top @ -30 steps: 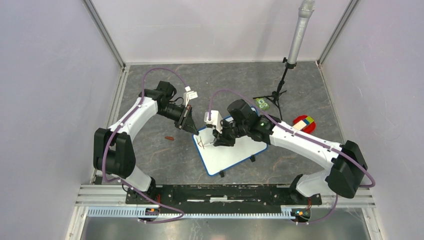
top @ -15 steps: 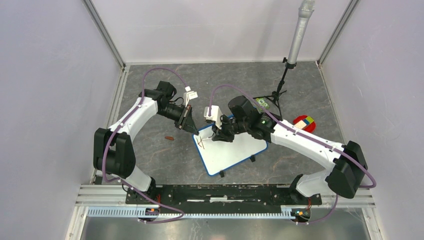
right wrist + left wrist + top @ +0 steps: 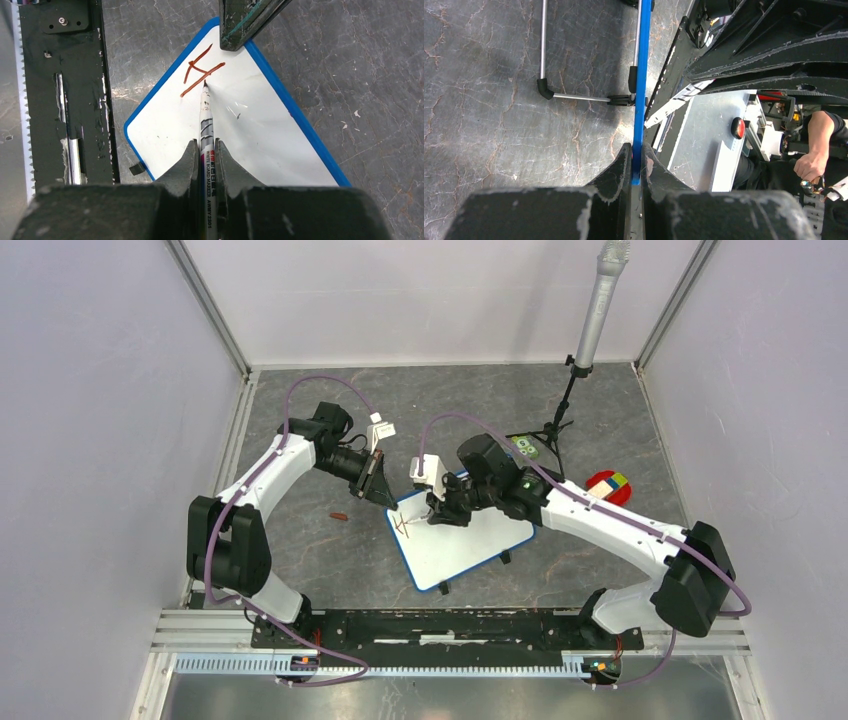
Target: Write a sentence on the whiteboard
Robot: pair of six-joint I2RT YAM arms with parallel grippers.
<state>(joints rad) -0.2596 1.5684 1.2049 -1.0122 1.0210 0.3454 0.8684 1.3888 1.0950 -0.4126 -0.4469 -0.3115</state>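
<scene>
White right arm (image 3: 600, 515) bends inward, right fingers (image 3: 183, 167) pinching marker (image 3: 206, 120); left fingers (image 3: 616, 175) clamp whiteboard (image 3: 235, 145)

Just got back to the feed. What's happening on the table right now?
The right gripper is shut on a marker, with the tip lifted just off the whiteboard near one corner. Only the start of the sentence is down: reddish-brown strokes that look like an H. The left gripper is clamped on the whiteboard's edge, apparently steadying it.
</scene>
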